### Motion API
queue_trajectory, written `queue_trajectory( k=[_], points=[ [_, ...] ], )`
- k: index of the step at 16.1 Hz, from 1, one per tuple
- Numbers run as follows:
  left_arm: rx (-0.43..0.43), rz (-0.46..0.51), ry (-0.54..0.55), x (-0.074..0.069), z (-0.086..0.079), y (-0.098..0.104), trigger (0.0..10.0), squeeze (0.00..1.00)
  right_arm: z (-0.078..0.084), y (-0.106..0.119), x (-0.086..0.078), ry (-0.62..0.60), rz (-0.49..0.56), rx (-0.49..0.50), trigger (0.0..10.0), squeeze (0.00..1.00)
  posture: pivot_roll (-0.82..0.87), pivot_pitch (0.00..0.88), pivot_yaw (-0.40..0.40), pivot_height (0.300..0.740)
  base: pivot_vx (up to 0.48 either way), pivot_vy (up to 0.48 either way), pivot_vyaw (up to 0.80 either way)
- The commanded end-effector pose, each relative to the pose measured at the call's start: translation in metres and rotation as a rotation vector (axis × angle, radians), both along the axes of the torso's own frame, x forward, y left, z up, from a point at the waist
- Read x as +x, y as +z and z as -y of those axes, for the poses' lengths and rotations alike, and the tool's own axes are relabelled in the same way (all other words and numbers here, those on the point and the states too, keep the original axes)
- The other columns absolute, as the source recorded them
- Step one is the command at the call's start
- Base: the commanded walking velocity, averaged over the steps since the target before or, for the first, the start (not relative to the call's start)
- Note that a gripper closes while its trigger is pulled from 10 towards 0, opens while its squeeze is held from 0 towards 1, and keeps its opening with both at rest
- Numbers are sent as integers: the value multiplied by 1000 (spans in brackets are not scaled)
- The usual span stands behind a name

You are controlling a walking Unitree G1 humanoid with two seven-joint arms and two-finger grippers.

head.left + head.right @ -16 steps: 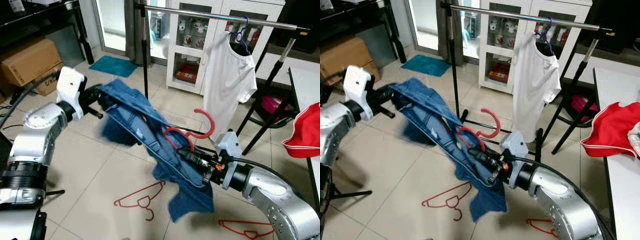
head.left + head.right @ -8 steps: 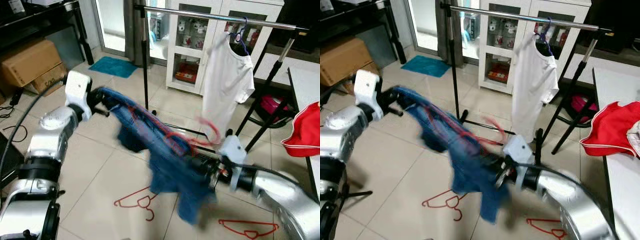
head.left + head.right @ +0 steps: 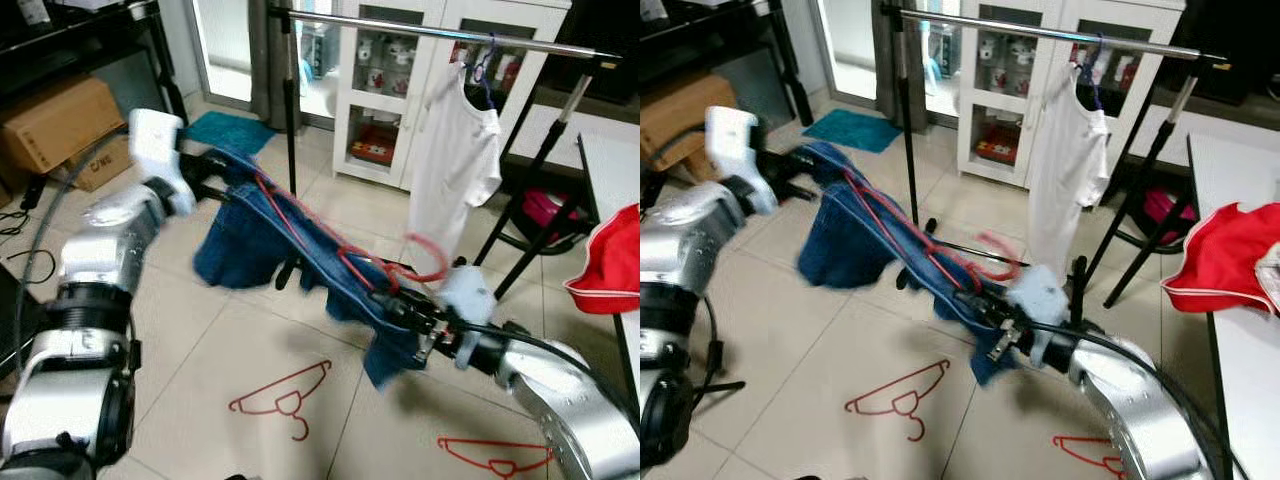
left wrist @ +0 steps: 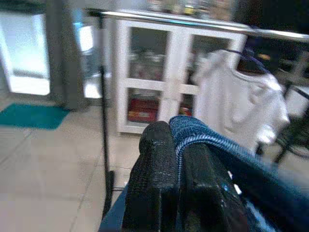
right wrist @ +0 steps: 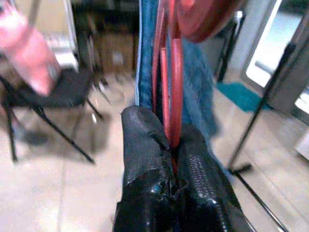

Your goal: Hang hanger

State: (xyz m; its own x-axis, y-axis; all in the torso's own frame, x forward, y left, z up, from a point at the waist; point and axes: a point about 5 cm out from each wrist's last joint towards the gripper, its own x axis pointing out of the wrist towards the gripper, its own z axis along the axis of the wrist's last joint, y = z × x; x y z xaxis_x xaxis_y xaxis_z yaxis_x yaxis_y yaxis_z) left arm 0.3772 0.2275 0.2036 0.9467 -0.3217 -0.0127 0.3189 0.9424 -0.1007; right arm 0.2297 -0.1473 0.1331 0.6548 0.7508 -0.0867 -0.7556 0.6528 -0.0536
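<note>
Comparing with a second ago, we see that our left gripper [image 3: 215, 180] has risen and moved toward the rack, so the blue jeans [image 3: 290, 240] are now stretched in a tighter line between our two arms, and less cloth hangs low near the floor. The red hanger [image 3: 395, 262] lies along the jeans, its hook [image 3: 430, 262] curling up beside our right gripper [image 3: 410, 318]. In the right wrist view the two black fingers [image 5: 145, 145] are pressed together on the red wire of the hanger, with denim behind it. In the left wrist view the left fingers [image 4: 154, 169] are closed and pinch a folded edge of the jeans. We judge that the garment is being lifted and opened for carrying to the clothes rail [image 3: 440, 32], which is above and well apart from the hook, so the hanging itself is not yet done. A white T-shirt [image 3: 455, 150] already hangs on the rail. Two more red hangers [image 3: 285, 395] lie on the tiled floor. The head views are blurred around the right wrist, so we cannot tell exactly how the jeans sit on the hanger or whether they are secure.
</note>
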Motion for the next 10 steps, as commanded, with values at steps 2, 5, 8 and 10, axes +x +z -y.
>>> queue_trajectory(
  k=[2,5,8,10],
  points=[
    [-79,14,188,0,-31,2,0,0,14,0,-5,-29,-18,103,0,0,-74,0,30,740,0,0,0],
    [-56,-53,178,-2,-29,-16,0,0,14,10,-3,-49,5,197,0,0,-81,0,39,740,0,0,0],
    [75,-153,-242,-20,33,-42,0,0,25,27,28,-394,70,362,0,0,-83,0,41,740,0,0,0],
    [59,-161,-401,-35,65,-46,0,0,36,33,40,-597,91,481,0,0,-81,0,39,740,0,0,0]
  ],
)
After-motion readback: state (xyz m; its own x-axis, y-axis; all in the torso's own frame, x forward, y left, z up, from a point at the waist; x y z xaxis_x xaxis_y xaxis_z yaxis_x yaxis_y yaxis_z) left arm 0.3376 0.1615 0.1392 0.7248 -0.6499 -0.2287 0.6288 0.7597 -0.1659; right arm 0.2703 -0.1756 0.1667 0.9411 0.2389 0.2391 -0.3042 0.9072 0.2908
